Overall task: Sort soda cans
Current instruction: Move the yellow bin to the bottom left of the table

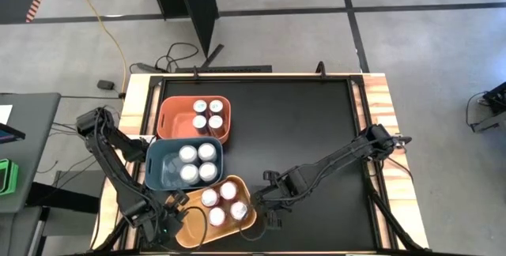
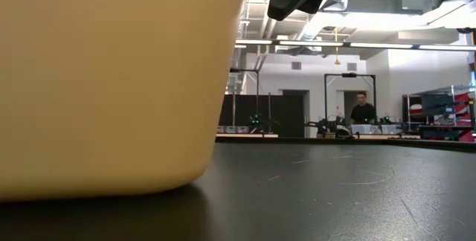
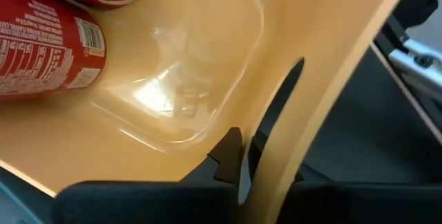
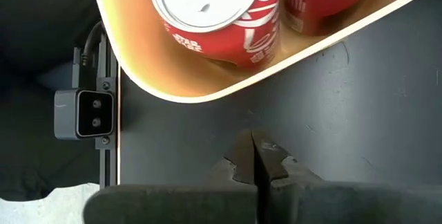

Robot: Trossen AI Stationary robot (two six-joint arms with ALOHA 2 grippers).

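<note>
L gripper (image 1: 175, 206) sits at the front-left of the table (image 1: 300, 129), fingers (image 3: 231, 158) pinched on the wall of the yellow bin (image 1: 190, 228); in the left wrist view the thin rim runs right between them. Inside that bin: 4 red cans (image 1: 224, 202), upright, silver tops up, bunched twd the bin's right half; left part of the bin floor bare.

Behind it, touching or nearly so, the blue bin (image 1: 158, 173) w/ 4 silver-top cans (image 1: 198, 162) in a 2x2 block on its right side. Behind that, the orange bin (image 1: 170, 114) w/ 4 more cans (image 1: 207, 114), also 2x2, right side. All 3 bins line up along the table's left part; rest of the black top is bare.

R gripper (image 1: 265, 208) is just right of the yellow bin, low over the table, fingers (image 4: 243, 156) pressed together, holding nothing. Right wrist view: bin's rounded corner just ahead of the tips, not touching, w/ a red can close inside.

Low view: yellow bin wall fills the left; a person (image 2: 363, 109) stands far back in the room.
</note>
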